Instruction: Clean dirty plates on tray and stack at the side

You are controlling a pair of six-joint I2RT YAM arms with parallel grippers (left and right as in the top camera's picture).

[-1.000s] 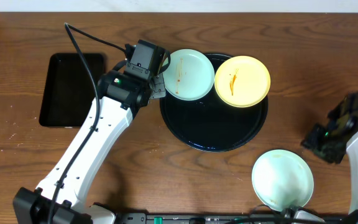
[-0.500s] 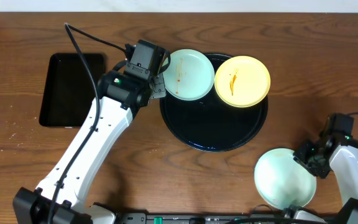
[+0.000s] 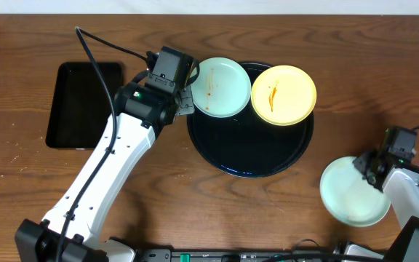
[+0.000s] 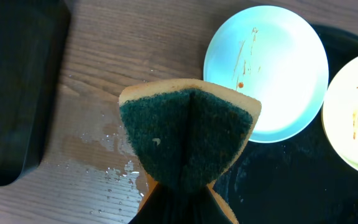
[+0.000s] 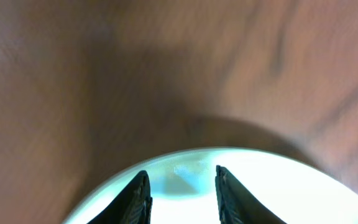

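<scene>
A smeared pale blue plate (image 3: 220, 87) and a smeared pale yellow plate (image 3: 283, 94) lie on the far part of the round black tray (image 3: 250, 149). My left gripper (image 3: 182, 98) is shut on a green and orange sponge (image 4: 188, 134), just left of the blue plate (image 4: 278, 68). A second pale blue plate (image 3: 351, 195) lies on the table right of the tray. My right gripper (image 3: 379, 172) is at its far right edge. In the right wrist view the gripper (image 5: 182, 186) has its jaws a little apart over that plate (image 5: 260, 186).
A rectangular black tray (image 3: 84, 104) lies at the far left. Water drops (image 4: 104, 162) wet the wood between it and the round tray. A cable (image 3: 104, 47) runs from the left arm across the far table.
My right gripper came down to the loose pale blue plate, and the plate has slid right and away from the front edge with it. The left arm has not moved.
</scene>
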